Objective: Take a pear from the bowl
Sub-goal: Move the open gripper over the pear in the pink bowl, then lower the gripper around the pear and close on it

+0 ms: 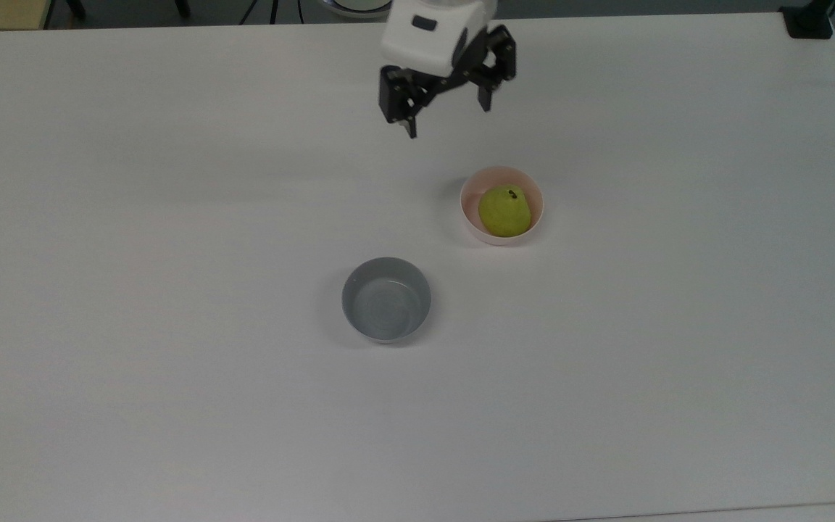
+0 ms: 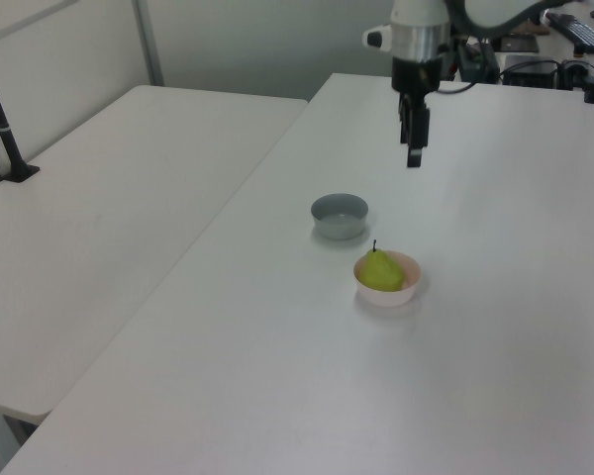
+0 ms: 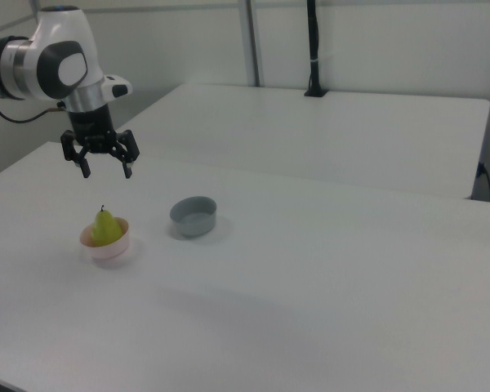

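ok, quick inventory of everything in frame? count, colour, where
pear: 1, yellow-green with a dark stem, sitting in the pink bowl
pink bowl: 1, pale pink, on the white table, toward the top view's right of centre
grey bowl: 1, grey, nothing in it, on the table near the top view's centre, apart from the pink bowl
white table: 1, white, under both bowls
second table: 1, white, alongside on the left view's left
gripper: 1, black fingers on a white arm, open, in the air short of the pink bowl
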{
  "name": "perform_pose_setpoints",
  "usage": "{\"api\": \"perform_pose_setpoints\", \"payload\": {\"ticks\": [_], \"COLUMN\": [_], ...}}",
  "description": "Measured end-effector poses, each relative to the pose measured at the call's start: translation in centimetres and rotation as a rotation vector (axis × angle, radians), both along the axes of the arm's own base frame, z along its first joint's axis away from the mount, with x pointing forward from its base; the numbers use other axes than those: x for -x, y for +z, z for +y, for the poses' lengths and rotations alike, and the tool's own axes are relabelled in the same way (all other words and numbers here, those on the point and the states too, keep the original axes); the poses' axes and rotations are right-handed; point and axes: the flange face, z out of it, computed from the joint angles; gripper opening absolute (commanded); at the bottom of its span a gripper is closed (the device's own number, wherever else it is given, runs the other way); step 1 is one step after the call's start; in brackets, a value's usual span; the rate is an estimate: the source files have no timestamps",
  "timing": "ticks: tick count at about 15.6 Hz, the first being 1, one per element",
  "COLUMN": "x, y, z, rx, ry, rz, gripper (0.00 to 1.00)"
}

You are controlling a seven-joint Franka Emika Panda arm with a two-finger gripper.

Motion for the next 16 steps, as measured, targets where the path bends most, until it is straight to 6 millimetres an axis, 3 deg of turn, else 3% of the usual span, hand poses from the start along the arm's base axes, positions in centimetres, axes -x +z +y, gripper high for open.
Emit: {"api": "perform_pose_setpoints", "payload": {"ticks": [5, 11, 16], "x": [-0.9, -1.7, -1.6], "y": [-4.9, -10.7, -13.3], "z": [4.7, 7.3, 8.9], "rx": [-0.005, 0.005, 0.007], "ry": [-0.076, -0.050, -0.024], "rz": [0.004, 0.033, 0.048], "gripper": [1.00, 1.00, 1.00]}}
